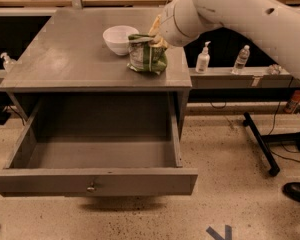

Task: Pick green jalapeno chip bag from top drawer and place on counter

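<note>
The green jalapeno chip bag [147, 54] stands on the counter [65, 54], near its front right edge, just right of a white bowl [118, 38]. My gripper [158, 35] comes in from the upper right on a thick white arm, and its yellowish fingers [157, 25] are opening at the bag's top right corner. The bag's bottom looks to be touching the counter. The top drawer [95, 181] is pulled fully out below, its inside bare, with a small round knob [91, 187] on its front panel.
The drawer juts far out over the speckled floor. A ledge to the right holds a pump bottle [203, 58] and a water bottle [241, 59]. Another bottle [7, 61] stands at the left. Black table legs [260, 144] and a shoe [297, 191] are at the right.
</note>
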Controlling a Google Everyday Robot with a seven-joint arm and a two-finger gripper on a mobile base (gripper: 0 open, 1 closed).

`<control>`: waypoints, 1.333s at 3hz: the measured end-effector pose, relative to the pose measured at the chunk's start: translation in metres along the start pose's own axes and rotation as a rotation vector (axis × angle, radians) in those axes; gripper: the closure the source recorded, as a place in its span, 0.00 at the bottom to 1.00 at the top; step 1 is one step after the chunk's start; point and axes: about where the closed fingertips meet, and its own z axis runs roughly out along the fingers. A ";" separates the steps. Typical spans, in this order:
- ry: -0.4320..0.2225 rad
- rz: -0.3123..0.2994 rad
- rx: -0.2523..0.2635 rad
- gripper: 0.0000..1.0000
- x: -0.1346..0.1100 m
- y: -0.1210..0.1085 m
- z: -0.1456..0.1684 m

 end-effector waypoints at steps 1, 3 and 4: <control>0.032 -0.013 -0.028 0.62 0.000 0.018 0.020; 0.067 -0.040 -0.059 0.16 -0.001 0.051 0.037; 0.066 -0.042 -0.060 0.00 -0.002 0.051 0.037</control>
